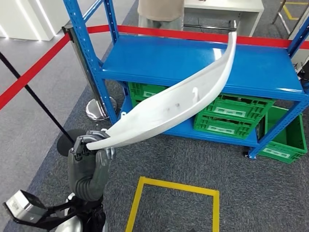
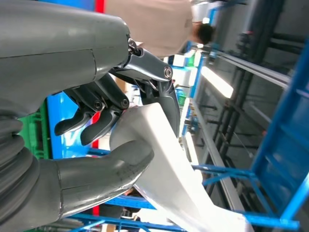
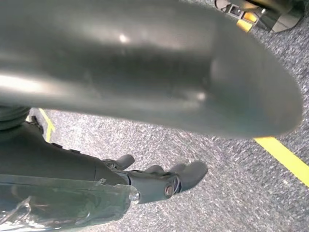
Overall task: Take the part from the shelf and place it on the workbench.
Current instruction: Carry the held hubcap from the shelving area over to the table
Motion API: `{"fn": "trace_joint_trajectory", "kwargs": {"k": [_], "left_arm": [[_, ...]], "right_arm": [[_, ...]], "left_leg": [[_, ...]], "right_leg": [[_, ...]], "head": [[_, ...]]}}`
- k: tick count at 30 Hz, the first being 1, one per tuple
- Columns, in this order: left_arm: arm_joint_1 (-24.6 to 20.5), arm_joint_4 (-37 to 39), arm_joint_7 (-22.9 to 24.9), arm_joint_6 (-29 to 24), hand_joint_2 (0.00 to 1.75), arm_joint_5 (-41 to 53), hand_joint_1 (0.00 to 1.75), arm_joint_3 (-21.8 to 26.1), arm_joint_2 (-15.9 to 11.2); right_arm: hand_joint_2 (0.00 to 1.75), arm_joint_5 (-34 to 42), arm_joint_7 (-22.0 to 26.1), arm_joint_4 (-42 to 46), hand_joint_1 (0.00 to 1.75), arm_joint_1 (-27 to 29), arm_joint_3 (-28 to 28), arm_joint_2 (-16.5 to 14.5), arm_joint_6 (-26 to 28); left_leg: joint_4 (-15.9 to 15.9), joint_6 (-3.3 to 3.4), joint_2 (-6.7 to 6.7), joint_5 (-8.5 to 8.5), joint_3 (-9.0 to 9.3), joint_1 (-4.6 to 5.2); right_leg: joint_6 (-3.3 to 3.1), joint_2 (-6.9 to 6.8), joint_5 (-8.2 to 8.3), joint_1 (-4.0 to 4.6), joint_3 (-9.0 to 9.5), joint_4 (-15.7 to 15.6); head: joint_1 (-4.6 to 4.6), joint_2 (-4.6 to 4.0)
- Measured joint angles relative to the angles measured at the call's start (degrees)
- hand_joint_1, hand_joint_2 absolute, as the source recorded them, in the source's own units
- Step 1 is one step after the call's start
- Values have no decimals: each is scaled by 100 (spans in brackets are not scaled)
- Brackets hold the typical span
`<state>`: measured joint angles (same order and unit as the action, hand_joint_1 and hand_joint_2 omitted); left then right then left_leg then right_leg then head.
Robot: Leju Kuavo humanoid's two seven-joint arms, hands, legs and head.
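A long curved white part (image 1: 171, 104) hangs in the air in front of the blue shelf (image 1: 204, 60), its far tip rising over the shelf's top board. My left hand (image 1: 92, 147) grips the part's near end at the lower left of the head view. In the left wrist view the thumb (image 2: 105, 171) and dark fingers (image 2: 91, 121) clamp the white part (image 2: 164, 164) between them. My right hand (image 3: 153, 181) hangs over the grey carpet with its fingers stretched out and nothing in them.
Green crates (image 1: 233, 118) fill the shelf's lower level and one (image 1: 286, 137) stands on the floor at the right. A red barrier tape (image 1: 33, 72) on a metal post (image 1: 95, 107) runs left of the shelf. A yellow floor square (image 1: 175, 203) lies before me. A person (image 1: 160, 12) stands behind the shelf.
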<state>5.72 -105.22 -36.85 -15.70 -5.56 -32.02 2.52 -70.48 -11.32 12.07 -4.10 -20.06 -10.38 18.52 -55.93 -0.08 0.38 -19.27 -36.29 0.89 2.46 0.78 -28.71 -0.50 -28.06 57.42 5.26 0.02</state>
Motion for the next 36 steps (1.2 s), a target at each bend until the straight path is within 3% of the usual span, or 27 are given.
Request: {"fn": "trace_joint_trajectory", "kwargs": {"k": [2,3,4,6,7,8,9,10,11,13,14,16,17,18,19,21,22,23,24,26,28,30,32,34,36], "left_arm": [[7,0,2,5,175,-14,175,0,-1],[13,0,2,5,175,-21,175,0,-2],[15,0,2,5,175,-24,175,0,-3],[17,0,2,5,175,-24,175,0,-4],[19,0,2,5,175,-24,175,0,-7],[20,0,2,5,175,-25,175,0,-9],[21,0,2,5,175,-25,175,0,-12],[20,0,2,5,175,-25,175,0,-13],[17,0,2,5,175,-25,175,0,-12],[-1,-1,2,5,175,-22,175,-1,-7],[-8,-2,2,5,175,-22,175,-1,-5],[-11,-2,2,4,175,-21,175,0,-3],[-8,-2,2,4,175,-21,175,0,-3],[-6,-2,1,4,175,-21,175,0,-2],[-7,-2,1,3,175,-21,175,0,-2],[-5,-2,0,2,175,-21,175,0,-2],[-4,-1,0,1,175,-21,175,0,-3],[-3,-1,1,0,175,-21,175,0,-3],[-3,0,1,-1,175,-21,175,0,-3],[-2,0,1,-3,175,-21,175,0,-3],[-2,-1,1,-4,175,-20,175,0,-3],[-4,-1,1,-4,175,-16,175,-1,-2],[-4,-1,0,-4,175,-13,175,-1,-2],[-2,0,0,-4,175,-11,175,0,-3],[-2,0,0,-4,175,-10,175,0,-5]], "right_arm": [[0,-1,0,-2,0,14,-1,1,0],[0,-2,0,-3,0,17,-1,2,-1],[0,-3,0,-4,0,17,-2,2,-2],[0,-6,0,-4,0,12,-2,3,-2],[0,-7,0,-4,0,14,-3,4,-1],[0,-8,0,-4,0,16,-3,6,-1],[0,-9,0,-4,0,18,-4,8,-1],[0,-10,0,-4,0,15,-4,8,-1],[0,-11,0,-4,0,11,-5,9,-1],[0,-16,0,-3,0,-1,-6,10,-2],[0,-18,0,-2,0,-4,-7,10,-4],[0,-22,0,-3,0,11,-7,9,-14],[0,-25,-1,-4,0,27,-7,8,-20],[0,-28,-4,-5,0,43,-7,8,-25],[0,-31,-7,-6,0,52,-8,8,-27],[0,-35,-13,-7,0,48,-9,9,-30],[0,-36,-13,-6,0,42,-9,9,-30],[0,-36,-14,-6,0,39,-11,10,-30],[0,-36,-14,-6,0,38,-14,10,-31],[0,-37,-15,-5,0,28,-21,10,-32],[0,-39,-15,-4,0,3,-27,10,-30],[0,-40,-15,-3,0,-8,-34,10,-28],[0,-39,-17,-2,0,1,-43,9,-28],[0,-38,-18,-2,0,-4,-52,7,-28],[0,-38,-17,-2,0,-17,-57,7,-28]], "left_leg": [[-30,-62,-7,-13,-41,-25],[-158,-100,-12,-180,-108,-36],[-407,-134,-15,-451,-208,-47],[-1162,-188,-16,-1057,-431,-70],[-1489,-205,-16,-1190,-487,-82],[-1672,-215,-16,-1185,-468,-93],[-1667,-219,-16,-1073,-352,-105],[-1468,-220,-16,-923,-138,-118],[-1125,-220,-20,-826,163,-132],[-347,-185,-43,-844,715,-135],[-100,-149,-57,-892,854,-118],[55,-39,-67,-866,838,-72],[67,16,-62,-805,790,-60],[80,70,-54,-741,740,-56],[91,112,-45,-676,682,-59],[85,158,-28,-561,552,-39],[82,167,-21,-504,482,-25],[78,170,-17,-448,413,-12],[74,168,-14,-392,344,-3],[59,147,-17,-291,222,5],[43,101,-18,-206,148,19],[41,48,-16,-122,122,22],[25,-10,-20,-104,90,11],[-244,-86,-30,-437,-33,-4],[-957,-154,-33,-1026,-263,-32]], "right_leg": [[-89,-15,86,4,-68,-3],[-136,-27,151,0,-121,-3],[-170,-37,224,-10,-192,-8],[-193,-40,368,-13,-367,-2],[-186,-40,440,-13,-465,2],[-173,-40,509,-13,-559,5],[-157,-41,576,-14,-649,7],[-140,-39,640,-17,-725,9],[-117,-34,696,-18,-788,10],[-55,-22,809,-14,-885,16],[-17,-19,872,-20,-917,3],[69,-21,1004,-58,-965,-54],[100,-24,978,-78,-1003,-52],[121,-28,848,-87,-1056,42],[131,-31,605,-86,-1141,279],[133,-34,22,-66,-1330,1054],[130,-34,-150,-56,-1389,1425],[120,-34,-182,-45,-1369,1633],[105,-34,-98,-33,-1246,1632],[71,-34,152,-10,-708,1013],[33,-28,150,14,-149,212],[-16,-17,83,40,9,-90],[-92,-25,155,36,-68,-89],[-174,-43,269,17,-164,-94],[-206,-50,400,14,-316,-89]], "head": [[-8,0],[-5,-1],[1,-1],[20,-2],[26,-1],[28,-1],[27,-1],[28,-1],[29,-1],[26,0],[23,0],[24,-1],[23,-1],[14,-1],[-3,-2],[-53,-1],[-69,-1],[-76,-1],[-79,-1],[-81,-1],[-75,-1],[-78,-1],[-86,-1],[-77,-1],[-62,-2]]}}
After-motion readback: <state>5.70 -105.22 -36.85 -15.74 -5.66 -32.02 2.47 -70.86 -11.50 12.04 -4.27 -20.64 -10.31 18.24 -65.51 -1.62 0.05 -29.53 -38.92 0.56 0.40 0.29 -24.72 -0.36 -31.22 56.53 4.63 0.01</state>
